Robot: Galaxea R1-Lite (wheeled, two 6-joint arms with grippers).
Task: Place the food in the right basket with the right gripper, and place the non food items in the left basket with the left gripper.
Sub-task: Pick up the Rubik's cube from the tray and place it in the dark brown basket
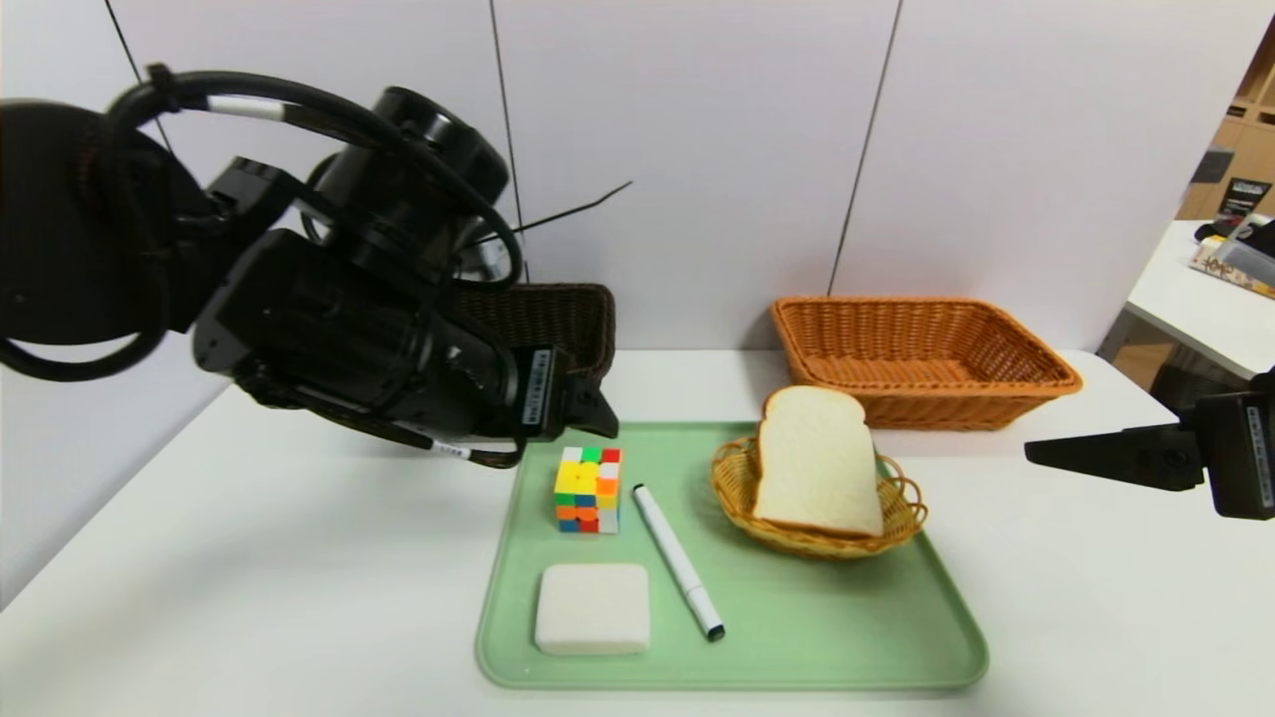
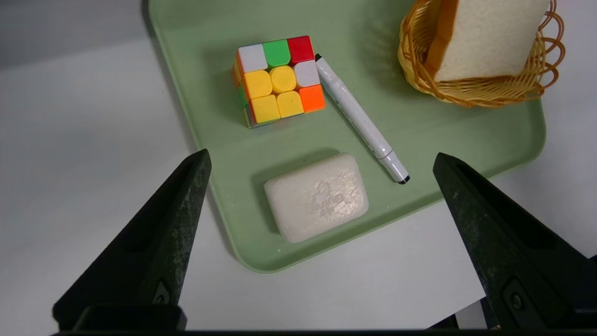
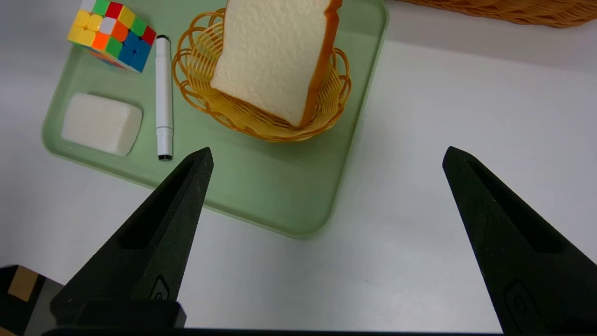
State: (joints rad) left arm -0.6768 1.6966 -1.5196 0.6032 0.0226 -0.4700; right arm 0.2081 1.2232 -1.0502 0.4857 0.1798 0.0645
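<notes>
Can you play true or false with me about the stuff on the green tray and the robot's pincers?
1. The bread slice leans in a small wicker bowl on the green tray. True.
2. The puzzle cube already lies in the orange basket. False: it stands on the tray, beside the white marker.
3. The left pincer is open and holds nothing. True.
4. The right pincer grips the bread. False: it is open, off to the tray's right side, apart from the bread.
5. The white soap bar lies on the bare table. False: it lies in the tray's near left corner.
</notes>
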